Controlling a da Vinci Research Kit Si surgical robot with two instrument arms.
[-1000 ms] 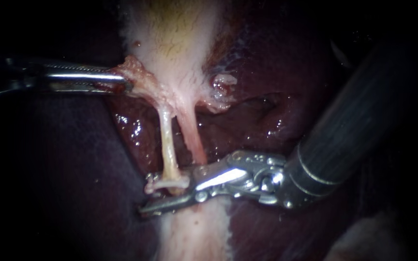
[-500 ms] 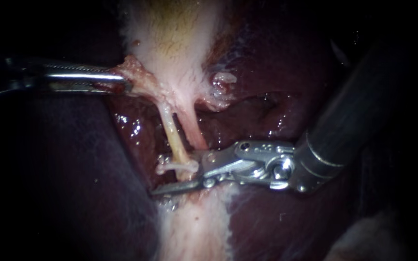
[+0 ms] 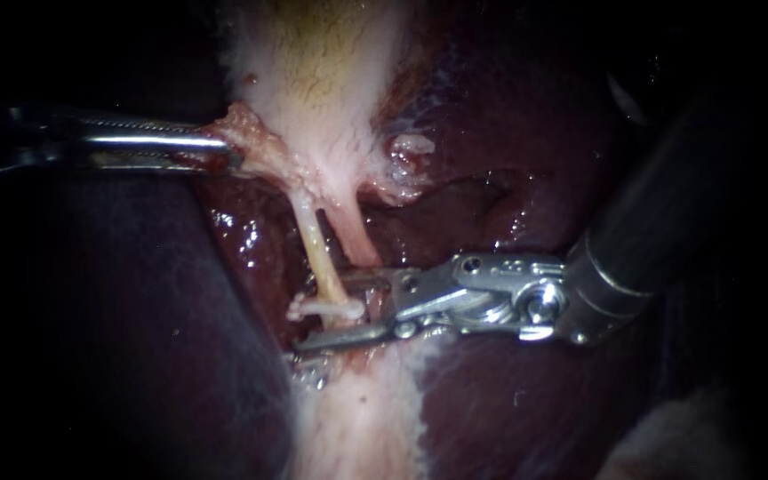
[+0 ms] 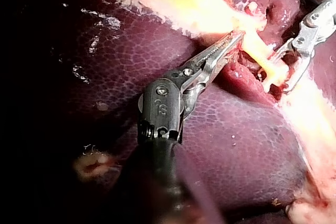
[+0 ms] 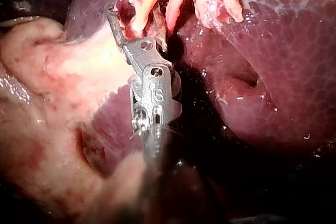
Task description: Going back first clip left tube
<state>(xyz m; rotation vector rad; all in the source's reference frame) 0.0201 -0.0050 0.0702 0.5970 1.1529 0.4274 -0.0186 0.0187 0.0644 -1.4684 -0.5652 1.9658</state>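
Claw of my right instrument (image 3: pixel 320 311) stands open around the clipped lower end of the left tube (image 3: pixel 317 249).
Its two steel halves, with a clear gap between them, lie above and below a short white clip (image 3: pixel 326 308) that crosses the thin, yellowish left tube; neither half visibly presses on it. Just beside it runs a second tube (image 3: pixel 355 238), pinker and smooth. Both tubes hang from the whitish, fuzzy gallbladder (image 3: pixel 313 71), and the left instrument (image 3: pixel 228 153) has its ribbed claw clamped on the gallbladder's frayed pink edge. Wet, dark maroon liver (image 3: pixel 526 124) glistens all around, and the right instrument's dark shaft crosses over it.
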